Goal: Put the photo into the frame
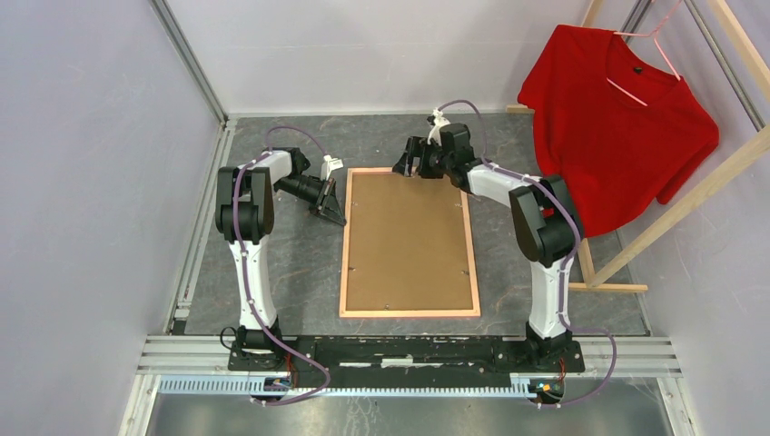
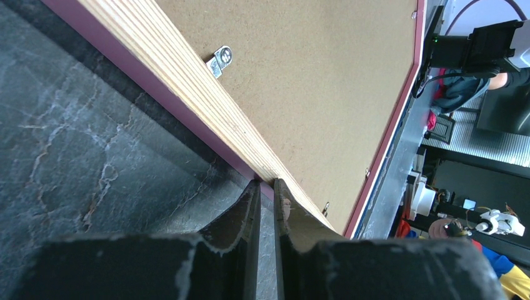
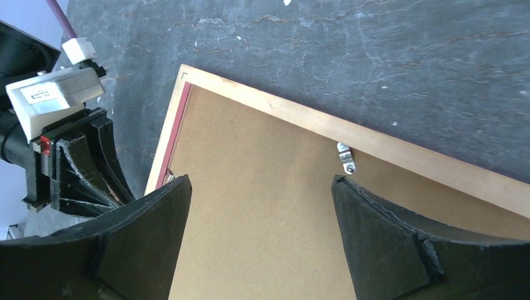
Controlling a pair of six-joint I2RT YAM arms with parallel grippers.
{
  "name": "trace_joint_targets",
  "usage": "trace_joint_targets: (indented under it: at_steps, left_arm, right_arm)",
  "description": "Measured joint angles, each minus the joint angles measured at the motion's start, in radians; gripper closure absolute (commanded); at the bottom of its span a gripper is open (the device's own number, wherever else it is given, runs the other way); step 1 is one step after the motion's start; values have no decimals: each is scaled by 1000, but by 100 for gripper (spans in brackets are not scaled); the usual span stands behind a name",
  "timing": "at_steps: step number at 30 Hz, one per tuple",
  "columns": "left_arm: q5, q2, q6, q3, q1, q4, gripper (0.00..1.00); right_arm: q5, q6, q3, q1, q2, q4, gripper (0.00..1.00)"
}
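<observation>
The frame (image 1: 409, 313) lies face down on the dark table, showing its brown backing board (image 1: 409, 241) and light wood rim. The photo is not in view. My left gripper (image 1: 338, 216) is shut, with its tips against the frame's left rim near the far corner. In the left wrist view, the tips (image 2: 267, 182) touch the wood rim (image 2: 187, 81) and its pink edge, with nothing between them. My right gripper (image 1: 409, 168) is open and empty over the frame's far end. In the right wrist view it (image 3: 261, 179) hangs above the backing, near a metal clip (image 3: 345, 156).
A red shirt (image 1: 617, 118) on a pink hanger hangs from a wooden rack (image 1: 672, 218) at the right. Grey walls close in the left, back and right. Another metal clip (image 2: 221, 59) sits on the frame's left rim.
</observation>
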Motion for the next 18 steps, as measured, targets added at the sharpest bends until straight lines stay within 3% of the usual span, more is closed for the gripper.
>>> trace_joint_targets:
  at_steps: [5,18]
  left_arm:
    - [0,-3,1,-2,0,1,81]
    - [6,-40,20,-79,3,39,77]
  right_arm:
    - [5,-10,-132,-40,-111,31,2]
    - [283,-95,-669,-72,-668,-106,2]
